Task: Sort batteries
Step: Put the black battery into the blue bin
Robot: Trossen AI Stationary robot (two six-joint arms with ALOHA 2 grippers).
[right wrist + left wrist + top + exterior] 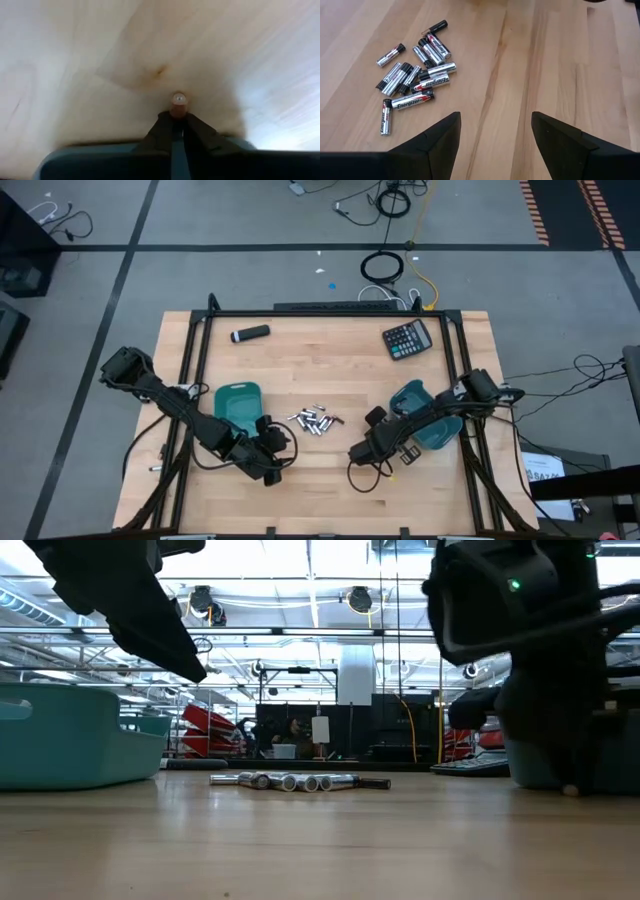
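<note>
Battery (178,100) between right end effector (178,117) fingertips

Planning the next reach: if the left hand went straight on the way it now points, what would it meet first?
Probably bare pale wooden tabletop; the open left hand aims beside the pile of small silver-and-black batteries, though depth is unclear.

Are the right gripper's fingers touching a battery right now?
Touching. The right wrist view shows the right gripper with its fingers pinched together on the end of a small battery over the wooden table.
</note>
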